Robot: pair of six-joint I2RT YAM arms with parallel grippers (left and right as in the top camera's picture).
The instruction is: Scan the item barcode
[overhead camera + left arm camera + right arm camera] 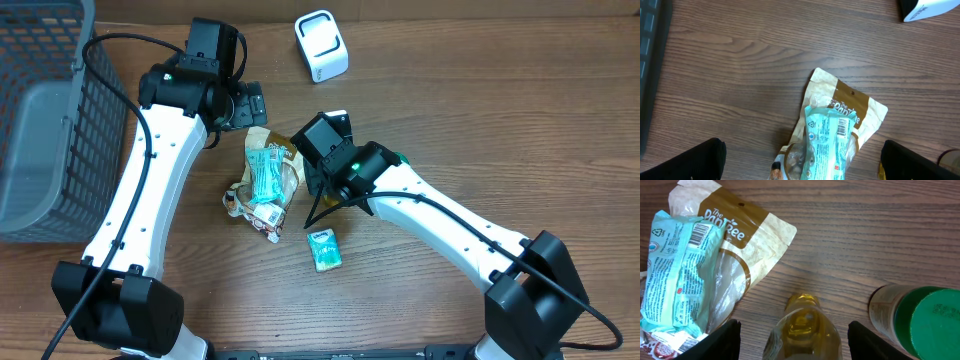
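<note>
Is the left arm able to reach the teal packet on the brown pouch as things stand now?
Probably yes: the left end effector is open just beyond the teal packet, which lies uncovered on top of the brown pouch, barcode up.

Yellow bottle [802, 330] on wooden table [865, 230], teal packet [675, 265] atop tan pouch [752, 245] left of the bottle, green-lidded jar [925, 315] right of it.

A grey plastic mesh basket [100, 140] sits at the left edge of the brown wood-grain table [450, 120]. Near the middle lies a brown-and-cream foil pouch [760, 235], with a crinkled teal plastic packet [675, 275] resting on top of it. A small teal box [324, 249] lies apart from that pile. A round jar with a green lid [930, 315] sits near the pouch.
</note>
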